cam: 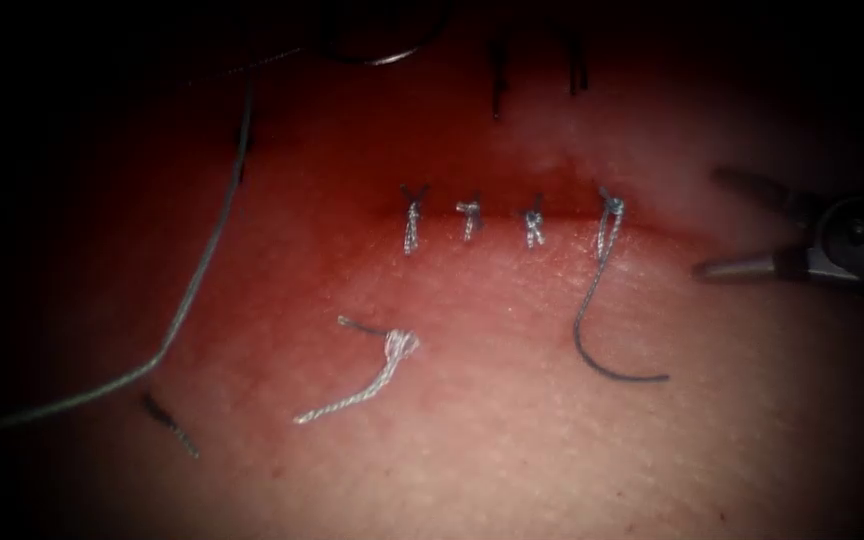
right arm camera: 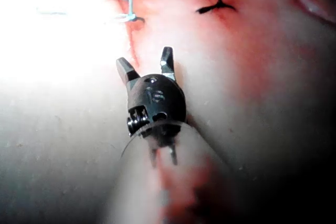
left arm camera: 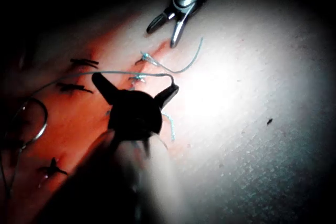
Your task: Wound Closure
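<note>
**Needle lying loose, both tools open and empty**

Thread runs along the far left of the endoscope view, from 11 o'clock down to 8 o'clock, raised off the tissue. A short dark scrap of thread lies just beside its lower bend. At about 11 o'clock the needle lies on the tissue beyond the cut, free of both tools. Its ends are lost in shadow, so whether a tip is in the tissue cannot be told.

Near the centre, toward 7 o'clock, lies a loose cut piece of thread. Four knotted stitches cross the cut in a row. The rightmost stitch trails a long tail that curls toward 5 o'clock.

At 3 o'clock the right tool hangs with its jaws spread wide, gripping nothing, just beside the cut's right end. Its own wrist view shows the same.

In the left wrist view the left tool has its jaws splayed wide and clamped on nothing. A strand of thread passes across their tips, and contact cannot be judged.
</note>
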Motion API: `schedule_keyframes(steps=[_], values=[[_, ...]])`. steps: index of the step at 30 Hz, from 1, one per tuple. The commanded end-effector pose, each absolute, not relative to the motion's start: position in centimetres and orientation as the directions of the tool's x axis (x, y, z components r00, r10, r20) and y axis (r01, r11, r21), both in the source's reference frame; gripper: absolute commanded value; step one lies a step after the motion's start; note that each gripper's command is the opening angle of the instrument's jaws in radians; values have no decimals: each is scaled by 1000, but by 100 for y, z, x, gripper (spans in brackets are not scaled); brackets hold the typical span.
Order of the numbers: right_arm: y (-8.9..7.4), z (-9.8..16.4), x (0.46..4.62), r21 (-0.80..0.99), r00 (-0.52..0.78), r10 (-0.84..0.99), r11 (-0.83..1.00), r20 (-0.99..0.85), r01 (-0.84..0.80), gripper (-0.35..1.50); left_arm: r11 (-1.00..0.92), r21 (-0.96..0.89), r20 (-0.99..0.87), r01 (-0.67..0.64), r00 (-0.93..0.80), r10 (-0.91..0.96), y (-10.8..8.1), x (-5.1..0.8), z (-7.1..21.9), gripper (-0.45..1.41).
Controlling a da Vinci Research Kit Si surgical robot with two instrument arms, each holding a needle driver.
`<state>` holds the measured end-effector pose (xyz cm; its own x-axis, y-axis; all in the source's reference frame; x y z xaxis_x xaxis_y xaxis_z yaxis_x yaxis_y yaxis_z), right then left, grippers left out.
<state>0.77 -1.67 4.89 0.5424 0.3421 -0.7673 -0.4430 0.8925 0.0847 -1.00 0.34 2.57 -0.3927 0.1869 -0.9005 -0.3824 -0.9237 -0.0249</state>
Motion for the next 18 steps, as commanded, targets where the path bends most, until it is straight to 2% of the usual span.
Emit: schedule_keyframes(steps=[1, 5, 9, 12, 14, 18], values=[[-162, 493, 86, 63, 557, 329, 895, -763, -442, 124, -915, 14, -908, -404, -389, 158, 37, -102, 249, 111], [-162, 493, 85, 68, 555, 328, 897, -765, -436, 124, -854, 172, -889, -491, -450, 80, 27, -87, 200, 111], [-163, 494, 88, 69, 558, 322, 902, -765, -426, 126, -838, 210, -867, -504, -493, 79, 8, -83, 153, 113], [-164, 494, 90, 62, 568, 311, 908, -762, -414, 126, -831, 232, -857, -505, -511, 70, -4, -87, 137, 104], [-164, 494, 91, 64, 569, 311, 909, -761, -411, 126, -832, 243, -863, -499, -502, 49, -10, -90, 135, 89], [-165, 493, 91, 67, 570, 311, 910, -761, -408, 126, -861, 245, -865, -445, -501, 13, -20, -110, 140, 86]])
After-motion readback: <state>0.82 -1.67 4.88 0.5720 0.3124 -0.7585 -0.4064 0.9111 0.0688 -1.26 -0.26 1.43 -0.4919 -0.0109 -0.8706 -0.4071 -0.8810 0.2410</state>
